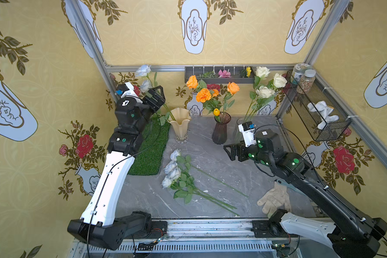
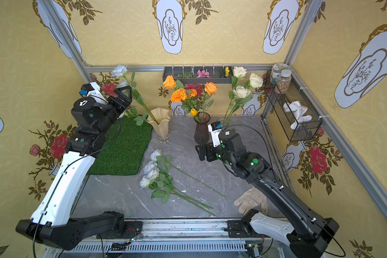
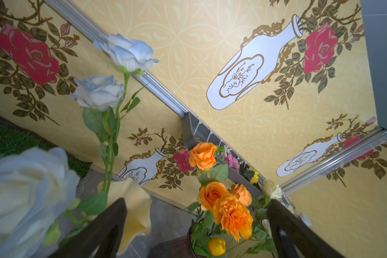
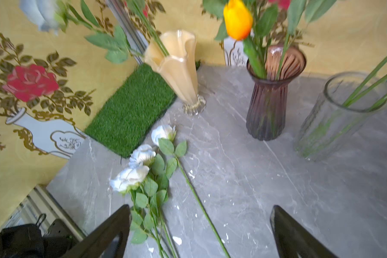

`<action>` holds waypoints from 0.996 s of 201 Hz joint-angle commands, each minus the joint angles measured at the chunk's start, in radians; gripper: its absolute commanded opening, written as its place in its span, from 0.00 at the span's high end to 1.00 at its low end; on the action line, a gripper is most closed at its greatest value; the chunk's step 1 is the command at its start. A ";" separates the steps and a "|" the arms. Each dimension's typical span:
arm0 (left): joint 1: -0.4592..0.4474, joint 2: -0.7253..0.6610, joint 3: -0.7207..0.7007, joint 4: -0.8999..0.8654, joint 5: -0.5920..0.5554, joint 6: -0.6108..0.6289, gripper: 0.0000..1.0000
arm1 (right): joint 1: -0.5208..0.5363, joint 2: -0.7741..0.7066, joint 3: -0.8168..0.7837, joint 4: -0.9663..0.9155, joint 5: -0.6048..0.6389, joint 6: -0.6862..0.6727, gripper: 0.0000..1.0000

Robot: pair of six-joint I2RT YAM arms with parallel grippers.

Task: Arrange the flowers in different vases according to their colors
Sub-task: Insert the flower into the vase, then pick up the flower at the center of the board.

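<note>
The left claw (image 1: pixel 155 96) stands spread and empty, just beside the pale blue roses (image 1: pixel 143 70), whose stems drop into the cream ruffled vase (image 1: pixel 180 125) below it. The right claw (image 1: pixel 230 152), also spread and empty, hangs over the table (image 1: pixel 210 156). Beyond it, the purple vase (image 1: pixel 220 131) holds orange blooms (image 1: pixel 203 95) and a yellow tulip (image 1: pixel 216 112), and the clear cylinder (image 4: pixel 335 116) holds cream roses (image 1: pixel 264 91). Loose pale roses (image 1: pixel 172 170) lie on the table ahead of this claw.
</note>
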 commanded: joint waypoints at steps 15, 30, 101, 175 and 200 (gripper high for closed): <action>-0.003 -0.266 -0.256 -0.037 -0.024 -0.084 0.00 | -0.001 0.089 -0.029 -0.133 -0.158 0.082 0.02; -0.003 -0.379 -0.335 -0.095 -0.037 -0.095 0.00 | 0.003 0.137 -0.048 -0.150 -0.184 0.085 0.03; -0.008 -0.685 -0.781 -0.124 0.052 -0.294 0.02 | 0.180 0.480 -0.010 -0.129 -0.088 0.014 0.47; -0.497 -0.644 -1.175 0.385 -0.192 -0.415 0.00 | 0.218 0.826 0.169 -0.107 0.000 -0.097 0.69; -0.507 -0.586 -1.117 0.353 -0.172 -0.345 0.00 | 0.217 0.876 0.187 -0.117 0.029 -0.135 0.70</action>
